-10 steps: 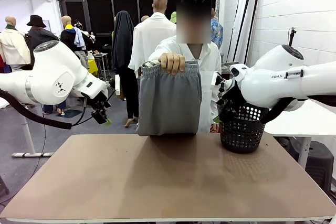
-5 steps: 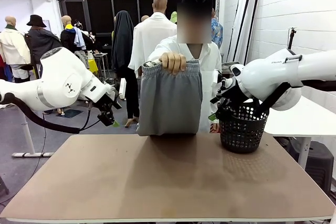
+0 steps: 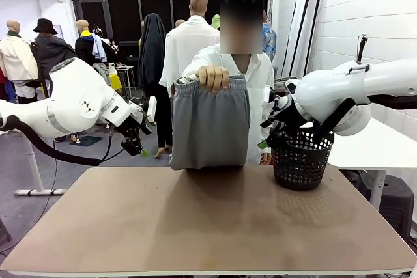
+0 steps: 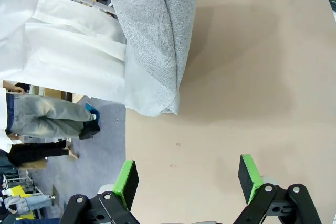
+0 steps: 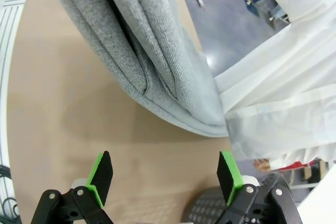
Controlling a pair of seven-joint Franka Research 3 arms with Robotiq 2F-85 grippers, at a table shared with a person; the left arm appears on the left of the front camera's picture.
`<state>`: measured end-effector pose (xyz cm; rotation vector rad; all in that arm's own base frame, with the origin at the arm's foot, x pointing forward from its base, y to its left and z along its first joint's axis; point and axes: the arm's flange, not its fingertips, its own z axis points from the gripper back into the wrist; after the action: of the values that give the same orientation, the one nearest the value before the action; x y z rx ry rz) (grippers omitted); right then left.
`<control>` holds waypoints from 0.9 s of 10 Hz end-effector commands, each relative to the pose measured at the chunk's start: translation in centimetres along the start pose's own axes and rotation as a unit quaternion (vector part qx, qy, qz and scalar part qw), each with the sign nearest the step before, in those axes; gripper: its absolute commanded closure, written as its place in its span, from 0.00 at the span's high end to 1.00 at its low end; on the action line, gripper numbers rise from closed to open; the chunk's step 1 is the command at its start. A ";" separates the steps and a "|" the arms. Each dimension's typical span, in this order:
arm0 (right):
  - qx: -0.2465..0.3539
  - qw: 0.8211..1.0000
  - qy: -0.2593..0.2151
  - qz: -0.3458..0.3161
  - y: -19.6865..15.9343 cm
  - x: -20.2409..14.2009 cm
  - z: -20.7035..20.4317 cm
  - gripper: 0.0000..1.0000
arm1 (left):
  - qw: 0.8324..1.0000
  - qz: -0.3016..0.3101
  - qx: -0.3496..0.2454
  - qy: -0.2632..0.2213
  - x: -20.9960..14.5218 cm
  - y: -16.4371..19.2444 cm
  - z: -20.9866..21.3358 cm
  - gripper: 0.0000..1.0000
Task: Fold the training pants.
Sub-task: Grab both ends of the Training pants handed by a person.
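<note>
Training pants [image 3: 210, 125], light grey, several layers thick: held up by the waistband in a person's hand [image 3: 214, 77] at the far side of the table [image 3: 195, 226], lower end hanging down to the table's far edge. Left claw [image 4: 187, 176]: wide, nothing between its green pads, in the air left of the hanging cloth and clear of it. Right claw [image 5: 165, 174]: likewise wide and holding nothing, to the cloth's right, beside a black basket [image 3: 301, 164].

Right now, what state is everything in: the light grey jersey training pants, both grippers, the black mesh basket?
Light grey jersey training pants: hanging doubled over from the person's hand, at the far edge of the table.
Robot's left gripper: open, empty.
Robot's right gripper: open, empty.
Black mesh basket: upright on the table.
</note>
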<state>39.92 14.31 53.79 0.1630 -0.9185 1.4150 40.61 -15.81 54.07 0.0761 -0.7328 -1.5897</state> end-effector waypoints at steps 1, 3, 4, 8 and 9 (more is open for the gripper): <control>0.000 1.000 -0.001 -0.001 -0.1 -0.2 0.0 1.00 | 0.999 0.000 0.004 -0.037 -0.3 0.7 -1.1 1.00; 0.004 0.999 -0.034 0.015 -0.6 -0.2 -1.2 1.00 | 0.997 -0.011 0.007 -0.072 0.2 1.7 -2.7 1.00; 0.010 0.999 -0.043 0.016 -0.7 -0.3 -1.5 1.00 | 0.997 -0.018 0.006 -0.078 0.4 1.8 -2.9 1.00; 0.041 0.996 -0.084 0.010 -1.1 -1.1 -2.5 1.00 | 0.992 -0.030 0.007 -0.118 0.8 2.3 -3.7 1.00; 0.043 0.994 -0.098 0.012 -1.3 -1.1 -2.7 1.00 | 0.991 -0.031 0.011 -0.128 0.9 2.3 -3.9 1.00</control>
<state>40.72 14.89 52.44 0.3225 -1.0011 1.4596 43.33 -18.26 53.20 -0.0626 -0.9193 -1.6490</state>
